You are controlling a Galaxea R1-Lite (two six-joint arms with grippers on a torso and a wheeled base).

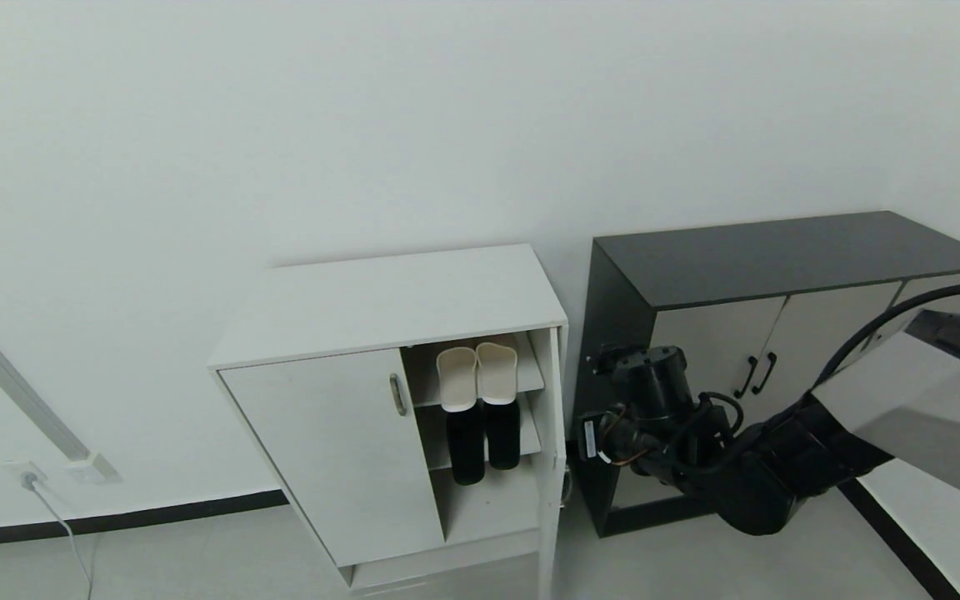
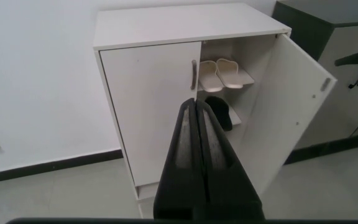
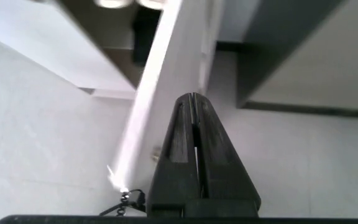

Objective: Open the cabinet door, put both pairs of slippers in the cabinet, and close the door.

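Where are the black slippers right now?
In the head view, the black slippers sit inside the white cabinet, in its open right-hand side. They rest on the shelf directly below the cream slippers.

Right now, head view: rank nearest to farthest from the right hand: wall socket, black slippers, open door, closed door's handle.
1. open door, just left of the right hand
2. black slippers, further left, inside
3. closed door's handle, left again
4. wall socket, far left, low on the wall
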